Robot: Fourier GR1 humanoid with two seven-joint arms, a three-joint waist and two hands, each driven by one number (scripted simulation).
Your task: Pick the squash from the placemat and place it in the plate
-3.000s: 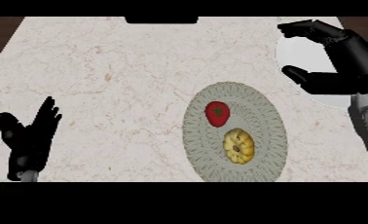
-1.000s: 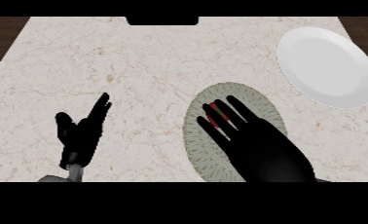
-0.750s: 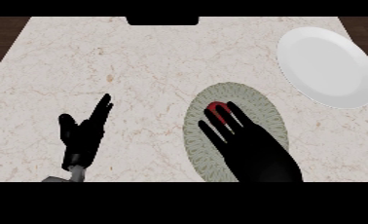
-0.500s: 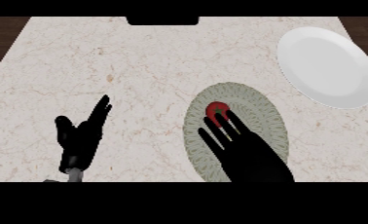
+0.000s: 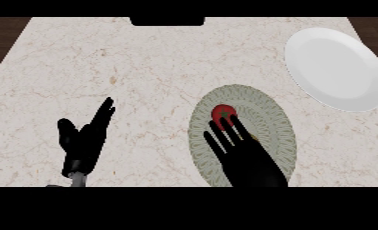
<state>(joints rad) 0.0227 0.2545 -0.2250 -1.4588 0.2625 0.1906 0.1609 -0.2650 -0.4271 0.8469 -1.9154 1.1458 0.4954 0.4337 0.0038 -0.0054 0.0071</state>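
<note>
The right hand [image 5: 247,161] lies over the lower half of the oval, patterned placemat [image 5: 277,111], coming in from the view's lower edge. Its fingers [image 5: 235,128] are straight and spread, pointing up the counter, and they grasp nothing. The longest of them reach the lower edge of a red, round fruit [image 5: 223,112] with a small green stem, which sits on the upper left part of the placemat. Whether the fingertips actually touch the fruit or only pass above it cannot be told. Just right of the fingers a small yellow sliver [image 5: 255,137] shows at the edge of the hand; it may be the squash, mostly hidden under the palm, but that cannot be told for sure.

The white plate [image 5: 332,69] rests on the marble counter [image 5: 148,74] at the upper right, apart from the placemat and with nothing on it.

The left hand [image 5: 85,141] rests at the lower left of the counter, released, fingers straight and angled up to the right, well apart from the placemat.
</note>
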